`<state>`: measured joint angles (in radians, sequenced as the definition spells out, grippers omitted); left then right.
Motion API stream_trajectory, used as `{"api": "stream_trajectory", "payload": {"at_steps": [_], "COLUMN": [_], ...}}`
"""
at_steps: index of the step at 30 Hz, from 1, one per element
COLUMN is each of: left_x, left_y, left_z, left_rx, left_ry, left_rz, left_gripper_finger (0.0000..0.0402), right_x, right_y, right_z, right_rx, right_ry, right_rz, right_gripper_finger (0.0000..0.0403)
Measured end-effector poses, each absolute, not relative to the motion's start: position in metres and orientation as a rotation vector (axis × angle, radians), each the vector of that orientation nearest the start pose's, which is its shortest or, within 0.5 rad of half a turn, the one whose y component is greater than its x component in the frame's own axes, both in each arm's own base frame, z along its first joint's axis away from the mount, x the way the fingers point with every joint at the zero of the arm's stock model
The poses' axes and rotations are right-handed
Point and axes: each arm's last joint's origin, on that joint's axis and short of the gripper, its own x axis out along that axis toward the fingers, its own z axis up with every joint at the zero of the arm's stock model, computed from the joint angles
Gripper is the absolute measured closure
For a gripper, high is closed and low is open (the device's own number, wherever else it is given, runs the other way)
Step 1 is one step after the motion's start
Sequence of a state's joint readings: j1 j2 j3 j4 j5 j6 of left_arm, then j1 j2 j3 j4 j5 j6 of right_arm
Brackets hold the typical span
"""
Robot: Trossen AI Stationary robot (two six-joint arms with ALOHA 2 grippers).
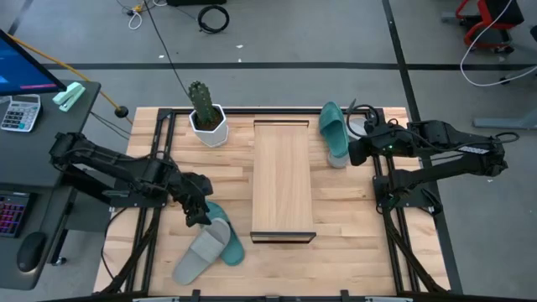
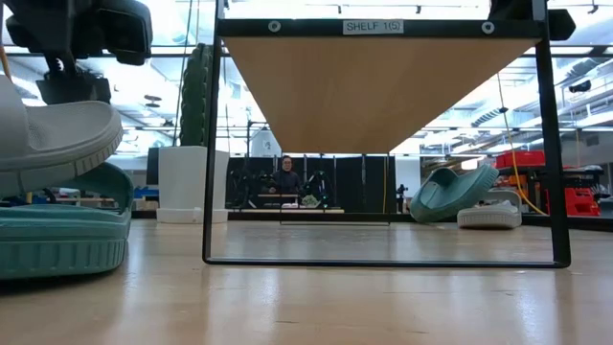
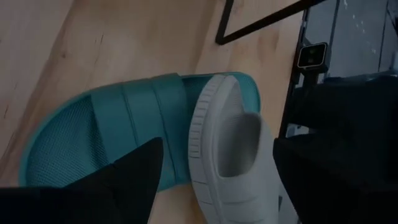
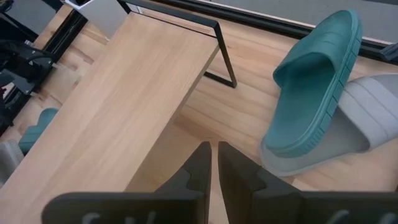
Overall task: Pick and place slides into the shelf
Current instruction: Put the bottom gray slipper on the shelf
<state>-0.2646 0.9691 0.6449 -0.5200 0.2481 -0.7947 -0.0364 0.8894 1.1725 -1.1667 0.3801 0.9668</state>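
Note:
The shelf (image 1: pixel 284 180) stands mid-table with its board bare. At the near left, a light grey slide (image 3: pixel 233 162) lies tilted, one end up on a teal slide (image 3: pixel 118 124) that sits flat on the table. My left gripper (image 3: pixel 217 174) is open above them, one finger over the teal slide and the other beside the grey one. At the far right, a second teal slide (image 4: pixel 311 81) leans on another grey slide (image 4: pixel 367 118). My right gripper (image 4: pixel 214 155) hangs shut and empty between the shelf and that pair. My left gripper slants down over the raised end of the grey slide (image 3: pixel 211 106), its open fingers (image 3: pixel 130 177) on either side of it. I cannot tell whether they touch the slide. The slide rests on the teal slide beneath.
A cactus in a white pot (image 1: pixel 205 117) stands at the far left corner of the table. Black frame rails (image 1: pixel 159 151) run along both sides. A desk with a calculator (image 1: pixel 18 113) is off the left edge. A person (image 2: pixel 285 177) sits far behind.

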Motion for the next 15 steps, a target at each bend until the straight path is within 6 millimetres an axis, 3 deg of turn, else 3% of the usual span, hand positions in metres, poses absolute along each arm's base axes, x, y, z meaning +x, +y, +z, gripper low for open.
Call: {"api": "stream_trajectory", "payload": {"at_steps": [15], "left_x": [0.193], "left_y": [-0.063], "left_z": [0.212], "left_rx": [-0.581], "left_ry": [1.038], "left_rz": [-0.15], "left_gripper_finger": [0.01], "right_x": [0.132], "right_y": [-0.016], "right_z": [0.361], "right_rx": [0.738], "right_ry": [0.61], "right_rz": [-0.77], "right_gripper_finger": [0.0366]}}
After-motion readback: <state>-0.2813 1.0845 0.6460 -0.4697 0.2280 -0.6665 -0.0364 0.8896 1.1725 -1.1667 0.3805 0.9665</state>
